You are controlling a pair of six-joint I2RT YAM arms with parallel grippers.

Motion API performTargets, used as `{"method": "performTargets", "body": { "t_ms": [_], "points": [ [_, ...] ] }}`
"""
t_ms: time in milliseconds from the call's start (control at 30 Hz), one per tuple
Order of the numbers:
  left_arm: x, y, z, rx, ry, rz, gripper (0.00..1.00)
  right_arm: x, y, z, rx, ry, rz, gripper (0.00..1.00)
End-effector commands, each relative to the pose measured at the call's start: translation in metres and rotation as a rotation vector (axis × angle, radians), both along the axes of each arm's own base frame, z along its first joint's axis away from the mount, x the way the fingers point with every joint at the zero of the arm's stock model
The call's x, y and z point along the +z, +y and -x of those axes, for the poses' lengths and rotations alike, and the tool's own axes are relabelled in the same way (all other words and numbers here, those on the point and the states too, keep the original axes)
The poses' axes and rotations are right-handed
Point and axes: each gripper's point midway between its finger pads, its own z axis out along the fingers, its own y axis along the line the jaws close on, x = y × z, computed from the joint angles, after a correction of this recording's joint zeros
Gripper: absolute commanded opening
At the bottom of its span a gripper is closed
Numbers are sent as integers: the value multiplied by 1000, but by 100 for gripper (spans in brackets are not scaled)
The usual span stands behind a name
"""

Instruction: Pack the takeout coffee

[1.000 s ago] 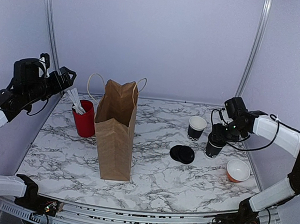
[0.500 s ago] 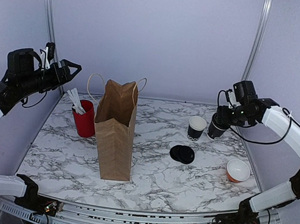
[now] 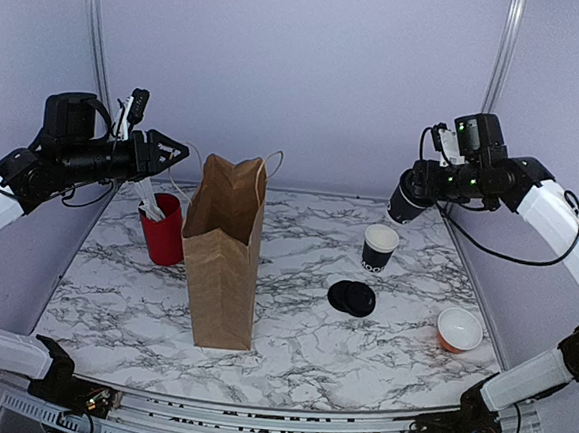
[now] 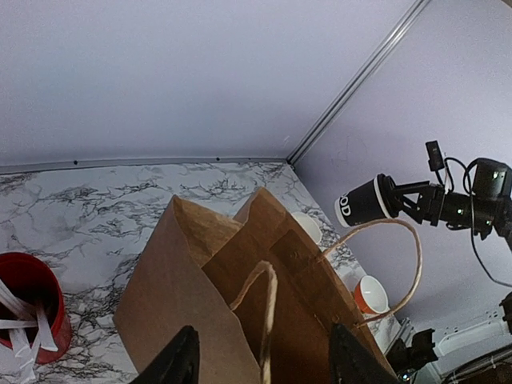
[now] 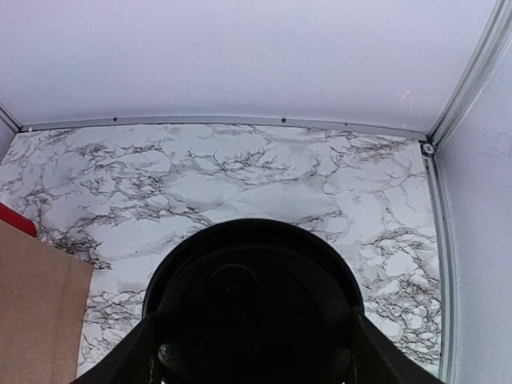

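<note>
The takeout coffee (image 3: 408, 196), a black cup with a black lid, hangs on its side high over the table's right. My right gripper (image 3: 421, 189) is shut on it. In the right wrist view its lid (image 5: 252, 304) fills the space between the two fingers. The left wrist view shows the cup (image 4: 364, 202) with white print, up at the right. A brown paper bag (image 3: 224, 262) stands open at centre left. My left gripper (image 3: 177, 152) hovers just left of the bag's top. It is open, with the near rope handle (image 4: 268, 312) between its fingers.
A red cup of white sticks (image 3: 163, 229) stands left of the bag. Right of the bag are an open black cup with a white interior (image 3: 378, 248), a stack of black lids (image 3: 351, 298) and a small orange bowl (image 3: 459, 330). Frame posts stand at the back corners.
My right gripper lifted the takeout coffee off the table, up and leftward, tipping it sideways. My left gripper moved right to the bag's handles, and its jaws narrowed.
</note>
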Motion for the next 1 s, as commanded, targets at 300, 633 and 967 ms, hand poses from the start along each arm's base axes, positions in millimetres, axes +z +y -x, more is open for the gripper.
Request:
{"method": "performTargets", "body": {
  "t_ms": [300, 633, 967],
  "points": [
    [17, -19, 3, -34, -31, -58, 7, 88, 56, 0, 141, -160, -23, 66],
    [57, -51, 4, -106, -93, -55, 0, 131, 108, 8, 256, -250, -67, 66],
    [51, -111, 6, -211, -70, -61, 0, 165, 150, 25, 363, -328, -148, 66]
  ]
}}
